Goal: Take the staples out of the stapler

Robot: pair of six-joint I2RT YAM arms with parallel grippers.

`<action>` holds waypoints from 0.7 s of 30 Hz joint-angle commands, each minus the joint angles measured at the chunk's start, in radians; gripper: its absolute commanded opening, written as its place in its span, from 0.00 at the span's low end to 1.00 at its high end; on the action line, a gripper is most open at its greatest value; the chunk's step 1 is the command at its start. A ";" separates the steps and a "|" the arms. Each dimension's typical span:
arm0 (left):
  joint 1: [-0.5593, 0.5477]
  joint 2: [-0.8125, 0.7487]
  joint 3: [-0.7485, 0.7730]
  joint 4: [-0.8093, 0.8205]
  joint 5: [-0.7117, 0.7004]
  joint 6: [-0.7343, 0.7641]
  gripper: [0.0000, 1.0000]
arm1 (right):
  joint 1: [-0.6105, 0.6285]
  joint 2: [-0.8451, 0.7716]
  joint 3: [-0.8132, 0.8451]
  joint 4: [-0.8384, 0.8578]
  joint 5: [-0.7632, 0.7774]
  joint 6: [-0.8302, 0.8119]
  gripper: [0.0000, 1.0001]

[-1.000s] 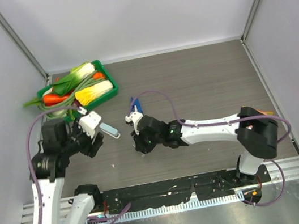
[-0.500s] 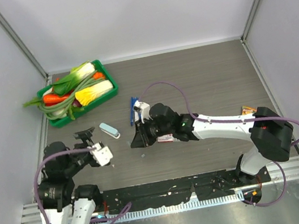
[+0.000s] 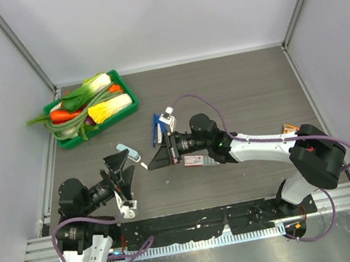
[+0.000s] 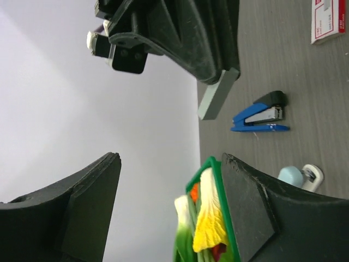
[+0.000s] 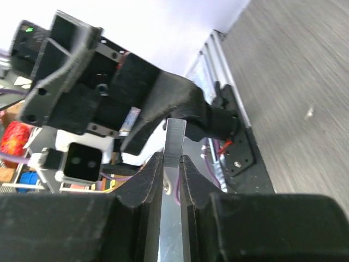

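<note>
Here, counted from above: two pincers, one stapler (image 3: 155,129), one pink box (image 3: 195,160), one pale-blue lump (image 3: 128,152), one green tray (image 3: 126,87) of veg. Stapler on the bench (image 3: 241,86) near the middle, close to the right pincer (image 3: 152,163) but apart from it. Left pincer (image 3: 123,173) wide, holding nothing. Clear only from the right wrist: right pincer squeezed thin on one grey strip (image 5: 175,136). Clear only from the left wrist: stapler arms spread in a V.
</note>
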 commanded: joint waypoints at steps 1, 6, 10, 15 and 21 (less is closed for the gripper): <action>0.001 0.007 -0.009 0.099 0.112 0.118 0.77 | -0.004 -0.001 -0.003 0.272 -0.094 0.159 0.07; -0.001 0.001 -0.024 0.100 0.163 0.182 0.71 | -0.004 0.045 -0.017 0.418 -0.108 0.236 0.07; -0.001 0.010 -0.022 0.100 0.176 0.231 0.66 | -0.004 0.080 -0.014 0.482 -0.124 0.279 0.06; -0.001 0.026 -0.015 0.099 0.173 0.241 0.58 | -0.004 0.101 -0.023 0.539 -0.130 0.322 0.05; -0.001 0.000 -0.033 0.100 0.201 0.241 0.47 | -0.004 0.129 -0.017 0.588 -0.127 0.357 0.05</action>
